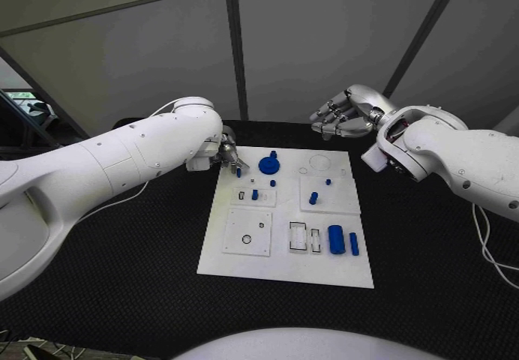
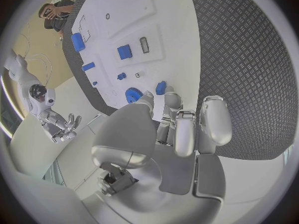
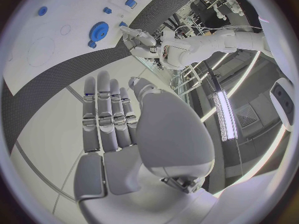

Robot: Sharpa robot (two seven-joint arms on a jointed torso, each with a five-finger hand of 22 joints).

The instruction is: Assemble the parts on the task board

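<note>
Left hand is down at the task board's far left corner, fingertips over a small blue part beside the blue gear. Right hand hovers beyond the far right corner, fingers together, holding nothing. These parts look light, rigid, slick plastic (easily fumbled); pinch their sides.

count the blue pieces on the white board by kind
gear: 1
large cylinder: 1
slim bar: 1
small peg at the left hand fingertips: 1
other small pegs: 5
total: 9
</note>
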